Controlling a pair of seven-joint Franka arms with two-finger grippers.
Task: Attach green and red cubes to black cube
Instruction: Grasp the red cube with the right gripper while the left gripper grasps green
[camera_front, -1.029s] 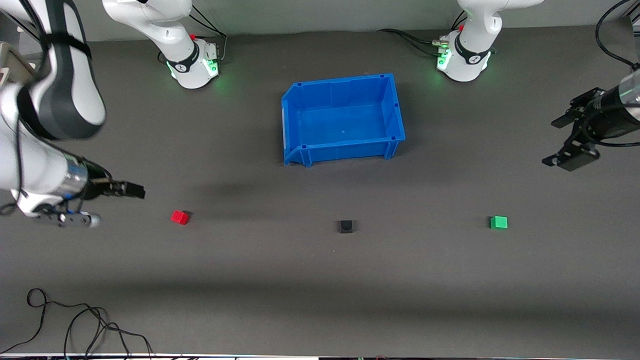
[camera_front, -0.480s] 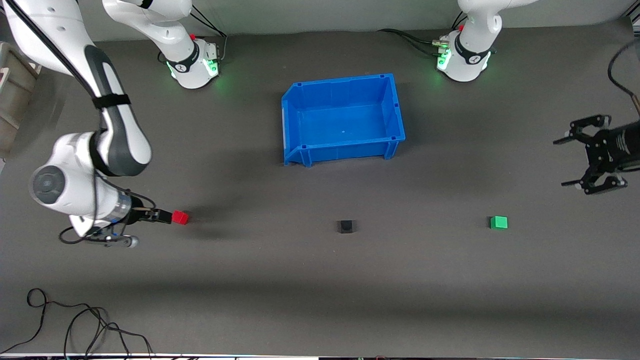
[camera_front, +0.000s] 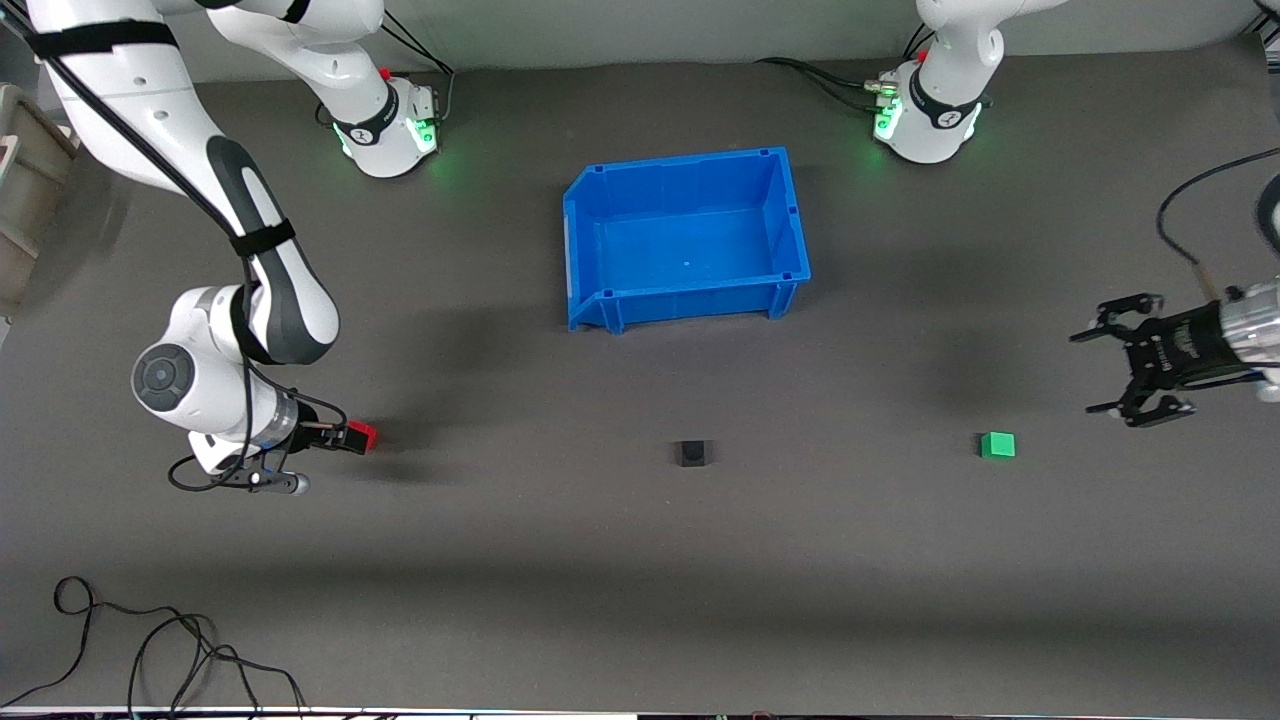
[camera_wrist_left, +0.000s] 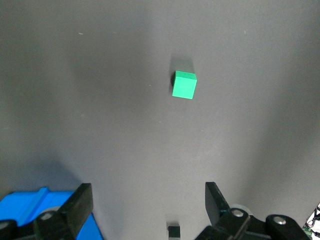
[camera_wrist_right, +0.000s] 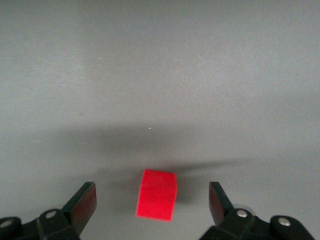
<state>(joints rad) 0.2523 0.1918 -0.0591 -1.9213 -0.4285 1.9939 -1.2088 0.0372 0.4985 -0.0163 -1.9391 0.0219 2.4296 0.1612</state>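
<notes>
Right pincer (camera_front: 345, 437), fingers apart, is coming down above the bright red cube (camera_front: 362, 435), which lies below them unclamped. Left pincer (camera_front: 1115, 368), also apart, hovers near the bright green cube (camera_front: 997, 445). Matte black cube (camera_front: 692, 453) rests on the table between both, nearer the camera than the blue bin (camera_front: 600, 240).

A robotics lab bench, not a home or a shop.

My two white arms are bolted by their bases (camera_front: 388, 135) to a tabletop (camera_front: 640, 560) covered in plain dark grey mat, green status lights glowing at each base, with a blue plastic bin (camera_front: 686, 238) between them and loose black cables (camera_front: 150, 650) at the mat's edge nearest the front camera.
</notes>
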